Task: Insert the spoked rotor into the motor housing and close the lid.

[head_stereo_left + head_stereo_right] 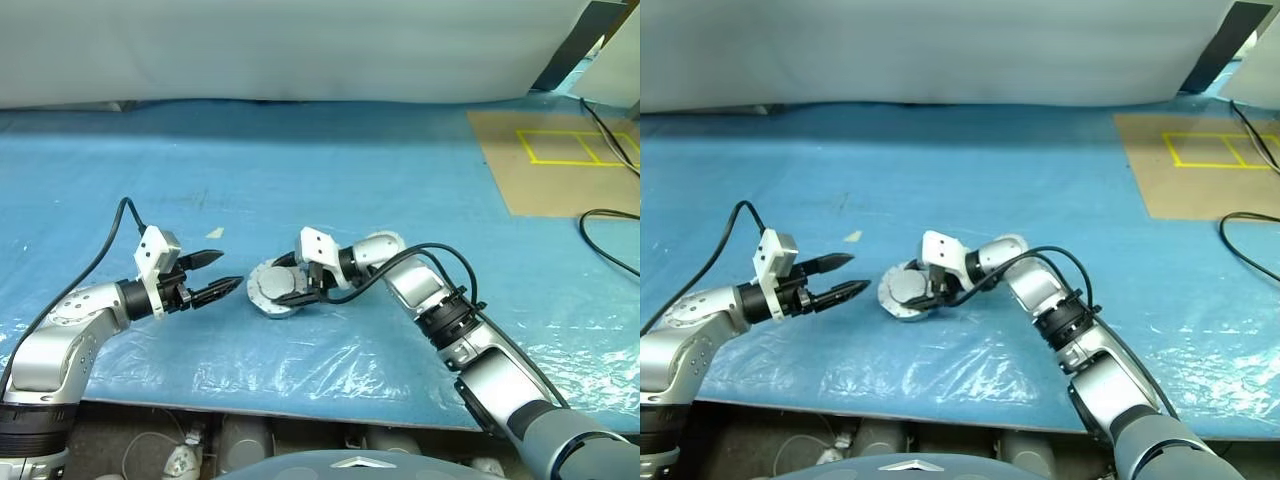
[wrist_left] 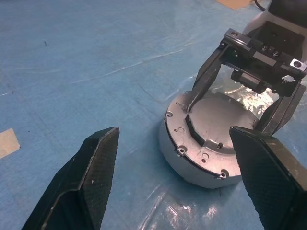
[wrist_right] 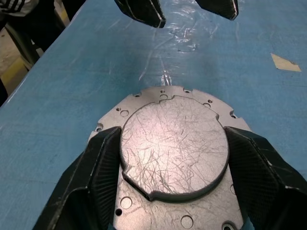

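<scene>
Item: motor housing (image 1: 272,290), a short round metal cylinder, is sitting on the blue plastic-covered counter (image 1: 380,180), near the front edge and between the two arms. Its top is showing a flat, scratched grey plate, the lid (image 3: 175,146), lying over the housing's bolt-holed rim. Whether the lid is fully seated cannot be told.

Item: right tool (image 3: 168,177) is reaching in from the right and straddling the lid, one black finger standing at each side of the raised plate. The fingers are spread apart; whether they are touching the plate's edge cannot be told.

Item: left tool (image 1: 215,277) is hovering just left of the housing, pointing toward it, fingers spread wide and carrying nothing. It is standing apart from the housing.

Item: small tan scrap (image 1: 215,233) is lying on the counter behind the left tool.

Item: brown board with yellow tape lines (image 1: 565,160) is lying at the far right, with black cables (image 1: 605,225) trailing over it.
</scene>
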{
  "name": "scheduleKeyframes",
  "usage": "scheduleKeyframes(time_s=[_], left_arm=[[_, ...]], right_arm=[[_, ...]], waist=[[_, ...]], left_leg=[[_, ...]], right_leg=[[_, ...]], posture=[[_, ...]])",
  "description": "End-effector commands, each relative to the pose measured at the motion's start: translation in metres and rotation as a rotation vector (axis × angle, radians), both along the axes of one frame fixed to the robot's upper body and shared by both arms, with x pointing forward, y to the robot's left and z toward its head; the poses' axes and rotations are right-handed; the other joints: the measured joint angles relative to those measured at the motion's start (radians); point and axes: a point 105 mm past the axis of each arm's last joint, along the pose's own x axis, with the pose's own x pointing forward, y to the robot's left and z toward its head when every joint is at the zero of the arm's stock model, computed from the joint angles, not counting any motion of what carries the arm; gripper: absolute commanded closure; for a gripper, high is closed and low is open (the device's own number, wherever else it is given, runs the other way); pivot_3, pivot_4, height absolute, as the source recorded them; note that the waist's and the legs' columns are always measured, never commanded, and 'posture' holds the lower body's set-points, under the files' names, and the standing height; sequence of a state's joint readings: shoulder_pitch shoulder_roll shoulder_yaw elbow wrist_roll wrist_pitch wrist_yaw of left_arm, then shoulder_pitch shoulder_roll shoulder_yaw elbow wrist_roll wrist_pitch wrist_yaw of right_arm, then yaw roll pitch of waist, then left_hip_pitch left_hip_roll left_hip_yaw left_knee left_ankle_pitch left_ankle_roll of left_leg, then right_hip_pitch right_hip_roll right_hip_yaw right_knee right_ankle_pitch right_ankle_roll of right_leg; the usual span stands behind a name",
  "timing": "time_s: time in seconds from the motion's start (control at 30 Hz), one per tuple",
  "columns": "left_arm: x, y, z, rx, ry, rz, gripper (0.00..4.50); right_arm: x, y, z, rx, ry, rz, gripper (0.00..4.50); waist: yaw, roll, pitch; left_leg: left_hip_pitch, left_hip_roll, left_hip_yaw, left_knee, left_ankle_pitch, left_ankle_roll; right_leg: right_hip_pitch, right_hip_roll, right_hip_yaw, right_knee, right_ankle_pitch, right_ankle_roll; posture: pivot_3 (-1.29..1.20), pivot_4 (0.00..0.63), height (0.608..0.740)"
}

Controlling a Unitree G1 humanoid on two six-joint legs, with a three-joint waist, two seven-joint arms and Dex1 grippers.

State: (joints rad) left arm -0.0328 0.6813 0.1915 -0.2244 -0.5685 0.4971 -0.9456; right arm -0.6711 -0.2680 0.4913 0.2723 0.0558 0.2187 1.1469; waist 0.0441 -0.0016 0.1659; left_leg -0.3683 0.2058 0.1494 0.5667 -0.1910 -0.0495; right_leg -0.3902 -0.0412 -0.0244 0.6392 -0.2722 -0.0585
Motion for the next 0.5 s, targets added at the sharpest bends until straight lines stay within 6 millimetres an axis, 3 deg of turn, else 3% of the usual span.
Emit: scheduleKeyframes(time_s=[0.03,0.27,0.5], left_arm=[[0.000,-0.004,0.011,-0.001,-0.056,-0.013,0.62],[-0.001,-0.008,0.011,-0.006,-0.057,-0.026,0.62],[-0.001,-0.012,0.010,-0.009,-0.053,-0.037,0.62]], right_arm=[[-0.003,-0.004,-0.009,-0.034,0.021,0.006,1.54],[0.000,-0.006,-0.009,-0.023,0.044,-0.035,1.54],[0.002,-0.006,-0.022,-0.051,0.069,-0.089,1.54]], waist=[[0.000,0.000,0.000],[0.001,0.000,0.000],[0.000,0.000,0.000]], left_leg=[[0.000,0.000,0.000,0.000,0.000,0.000],[0.000,0.000,0.000,0.000,0.000,0.000],[0.002,0.000,0.000,0.000,0.000,0.000]], right_leg=[[0.000,0.000,0.000,0.000,0.000,0.000],[0.000,0.000,0.000,0.000,0.000,0.000],[0.001,0.000,0.000,0.000,-0.001,-0.001]], posture=[[0.00,0.150,0.740],[0.00,0.150,0.740],[0.00,0.150,0.740]])
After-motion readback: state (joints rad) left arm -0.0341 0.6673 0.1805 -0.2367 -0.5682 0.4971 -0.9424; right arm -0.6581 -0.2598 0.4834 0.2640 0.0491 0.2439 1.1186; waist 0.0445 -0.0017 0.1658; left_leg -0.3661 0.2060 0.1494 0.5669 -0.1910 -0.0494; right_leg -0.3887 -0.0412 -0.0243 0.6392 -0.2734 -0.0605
